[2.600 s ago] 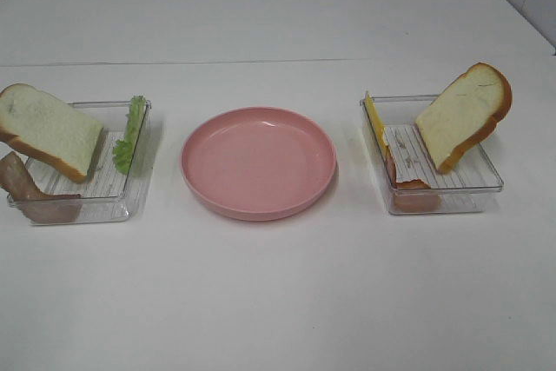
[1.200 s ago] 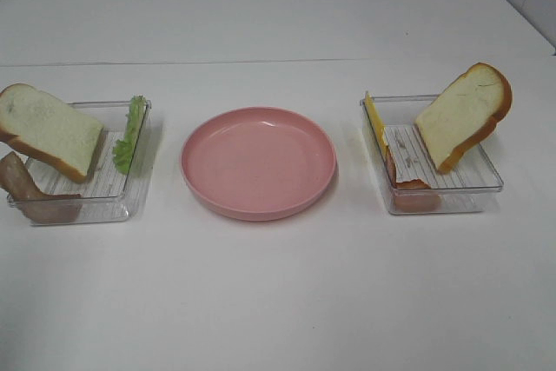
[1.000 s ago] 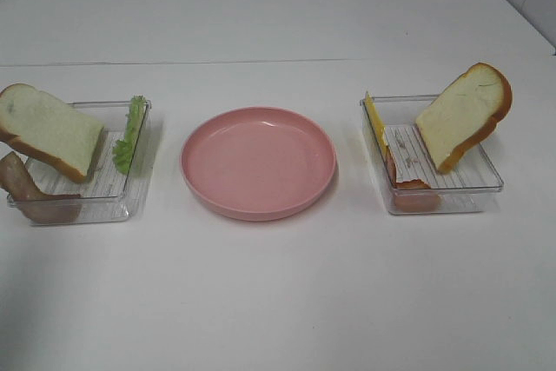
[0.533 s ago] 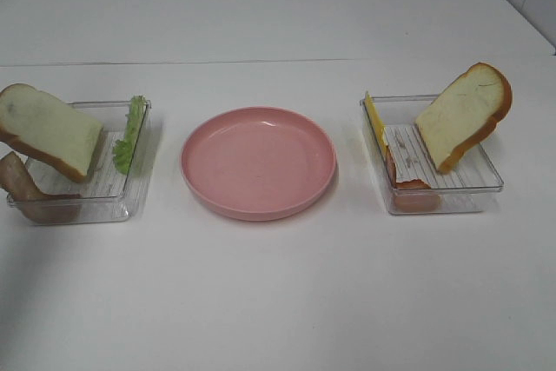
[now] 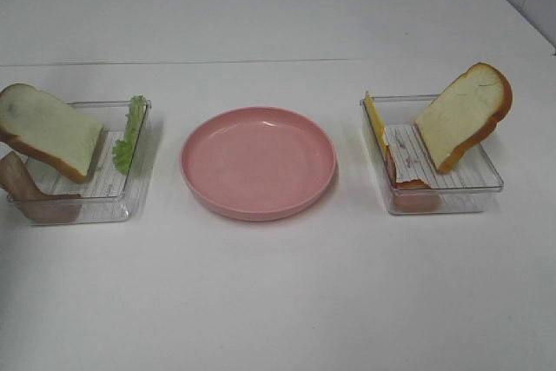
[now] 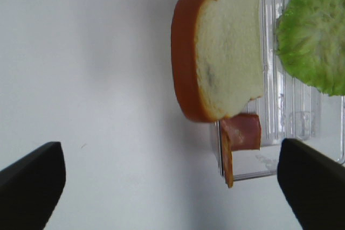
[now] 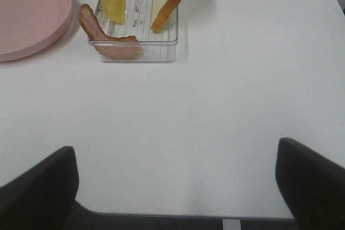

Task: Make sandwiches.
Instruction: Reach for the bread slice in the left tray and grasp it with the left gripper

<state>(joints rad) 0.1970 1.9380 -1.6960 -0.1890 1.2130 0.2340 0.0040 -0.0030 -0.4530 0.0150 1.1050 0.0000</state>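
White matte tabletop (image 5: 278, 301), faint seam (image 5: 261, 62) across, pink plate (image 5: 258, 162) at centre

A white table (image 5: 278, 301) is shown, plain and matte, and it is crossed by a thin seam (image 5: 261, 62) toward its far side. Three things are set directly on it in a row. A round pink plate (image 5: 258, 161) is placed in the middle. In the high view, a clear left tray (image 5: 87, 211) and a clear right tray (image 5: 469, 201) are set on either side, each apart from the plate.
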